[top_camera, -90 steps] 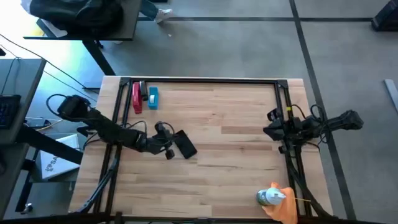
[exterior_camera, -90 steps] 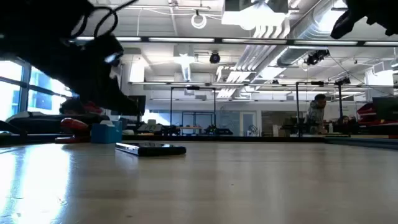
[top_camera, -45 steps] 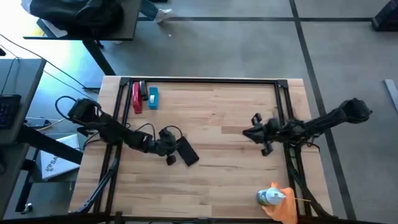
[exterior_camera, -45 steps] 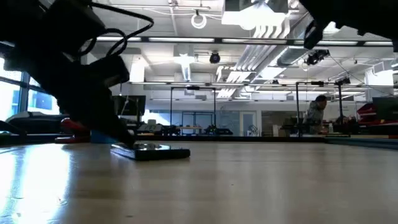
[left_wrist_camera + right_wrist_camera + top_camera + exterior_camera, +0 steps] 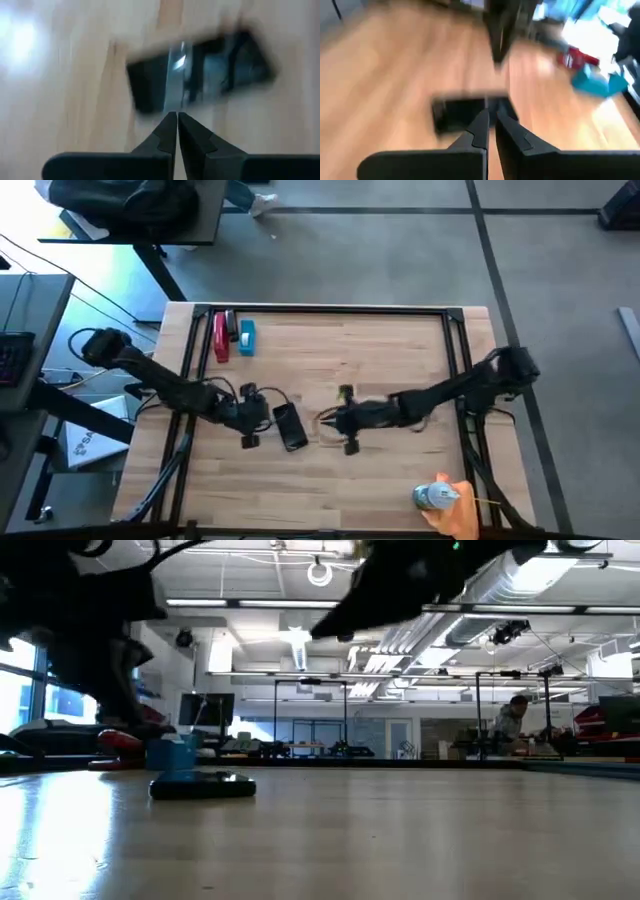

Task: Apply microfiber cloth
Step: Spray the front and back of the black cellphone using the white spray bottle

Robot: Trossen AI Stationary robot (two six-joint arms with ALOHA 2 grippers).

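Both my pincers, left pincer [image 5: 262, 416] and right pincer [image 5: 328, 420], clenched and empty, flank the flat black phone [image 5: 290, 426] mid-desk. The small bright-orange microfiber cloth [image 5: 458, 515] lies untouched at the desk's near right corner by the white spray bottle [image 5: 433, 497]; I risk shoving the phone or colliding arms.

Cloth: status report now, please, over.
Both grippers, left and right, empty, jaws shut, flanking the phone. Cloth untouched at table corner, under the bottle. Nothing blocking.

High view looks straight down, low view level; both share the phone [image 5: 290, 427] (wrist views too).
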